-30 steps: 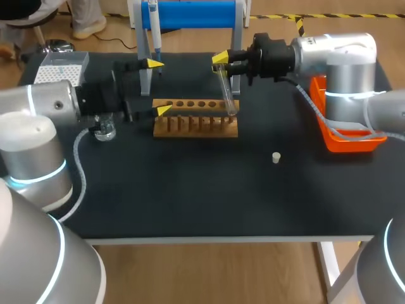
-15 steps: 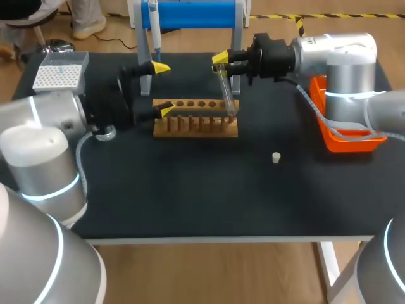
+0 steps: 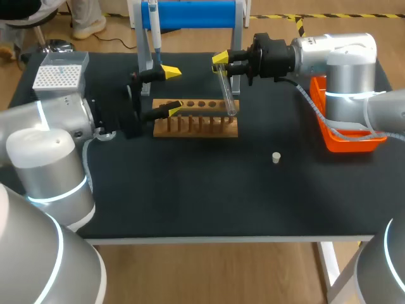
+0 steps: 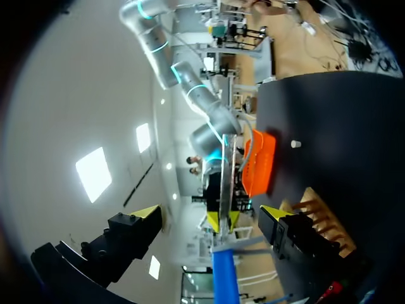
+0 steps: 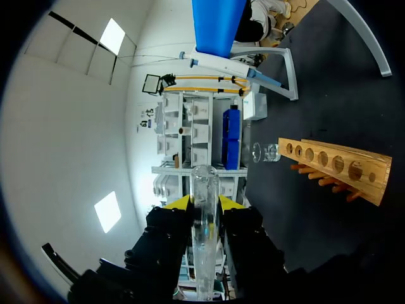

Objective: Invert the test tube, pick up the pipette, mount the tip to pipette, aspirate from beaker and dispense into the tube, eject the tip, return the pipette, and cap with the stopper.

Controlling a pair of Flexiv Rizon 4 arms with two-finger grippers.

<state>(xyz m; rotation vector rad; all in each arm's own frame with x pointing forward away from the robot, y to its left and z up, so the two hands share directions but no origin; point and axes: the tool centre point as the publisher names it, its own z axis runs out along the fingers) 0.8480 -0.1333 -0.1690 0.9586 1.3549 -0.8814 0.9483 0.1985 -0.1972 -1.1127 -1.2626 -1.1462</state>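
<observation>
Black table [image 3: 190,190]; tan wooden rack [image 3: 196,120]; orange bin [image 3: 345,144]; blue stand bar [image 3: 196,14]; clear tube [image 3: 226,95]; white stopper [image 3: 276,157].

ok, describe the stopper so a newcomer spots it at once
Find the wooden rack mid-table. Toward the front edge from it, on the side of the orange tray, sits the stopper. It is a small cream plug alone on bare black tabletop, touching nothing.
</observation>
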